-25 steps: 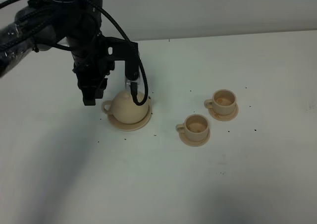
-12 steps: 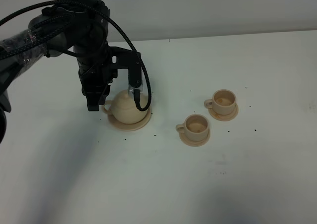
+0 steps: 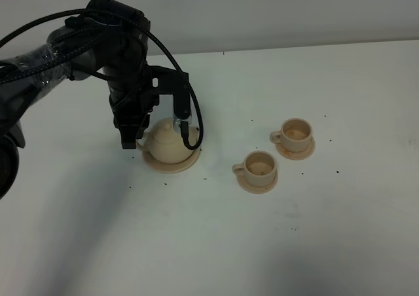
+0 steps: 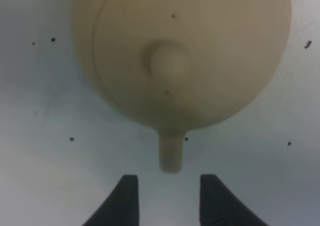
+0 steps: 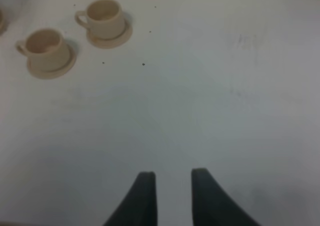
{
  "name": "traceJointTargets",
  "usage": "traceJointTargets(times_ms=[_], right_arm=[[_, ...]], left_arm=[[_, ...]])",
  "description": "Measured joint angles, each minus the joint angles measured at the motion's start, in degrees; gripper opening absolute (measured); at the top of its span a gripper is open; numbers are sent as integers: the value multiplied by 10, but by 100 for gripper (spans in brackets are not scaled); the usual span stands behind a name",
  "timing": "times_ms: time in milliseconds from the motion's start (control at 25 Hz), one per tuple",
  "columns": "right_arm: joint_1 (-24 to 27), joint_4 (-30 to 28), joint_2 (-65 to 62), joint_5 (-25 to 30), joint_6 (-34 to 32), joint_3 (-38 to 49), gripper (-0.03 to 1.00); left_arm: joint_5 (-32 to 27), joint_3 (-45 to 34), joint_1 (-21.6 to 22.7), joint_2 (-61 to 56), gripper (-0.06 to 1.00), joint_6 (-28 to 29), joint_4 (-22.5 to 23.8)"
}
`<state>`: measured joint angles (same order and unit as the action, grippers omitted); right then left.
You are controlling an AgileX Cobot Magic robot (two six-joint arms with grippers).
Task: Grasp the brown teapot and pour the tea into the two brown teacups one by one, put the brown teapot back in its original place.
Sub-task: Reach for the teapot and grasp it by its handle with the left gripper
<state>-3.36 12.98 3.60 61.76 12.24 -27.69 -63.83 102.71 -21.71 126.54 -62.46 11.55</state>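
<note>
Fingertips of the left gripper [image 4: 170, 198] stand apart just short of the loop handle [image 4: 171, 153] on the brown teapot [image 4: 190, 51], seemingly not touching; the high view hides this behind the arm. Pale tan and lidded, the pot sits on its wide saucer [image 3: 171, 166]. Only the right wrist view shows the right gripper [image 5: 172, 196], parted above the white, speckled table [image 3: 327, 243].

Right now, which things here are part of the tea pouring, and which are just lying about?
In the job: teapot, its plate, near cup, far cup, left gripper.
Lying about: dark specks on the table; right gripper, holding nothing.
</note>
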Motion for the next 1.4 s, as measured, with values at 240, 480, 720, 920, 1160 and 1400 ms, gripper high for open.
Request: traceJointTargets(times_ms=[240, 480, 720, 920, 1160, 1400], right_arm=[[0, 0, 0, 0, 0, 0, 20], [0, 0, 0, 0, 0, 0, 20], [0, 0, 0, 0, 0, 0, 20], [0, 0, 0, 0, 0, 0, 20], [0, 0, 0, 0, 0, 0, 20], [0, 0, 0, 0, 0, 0, 20]], left_arm=[[-4, 0, 0, 12, 31, 0, 1], [-2, 0, 0, 20, 31, 3, 1], [15, 0, 0, 20, 31, 16, 1], [15, 0, 0, 20, 31, 18, 1], [17, 0, 0, 22, 31, 18, 1], [17, 0, 0, 29, 31, 19, 1]])
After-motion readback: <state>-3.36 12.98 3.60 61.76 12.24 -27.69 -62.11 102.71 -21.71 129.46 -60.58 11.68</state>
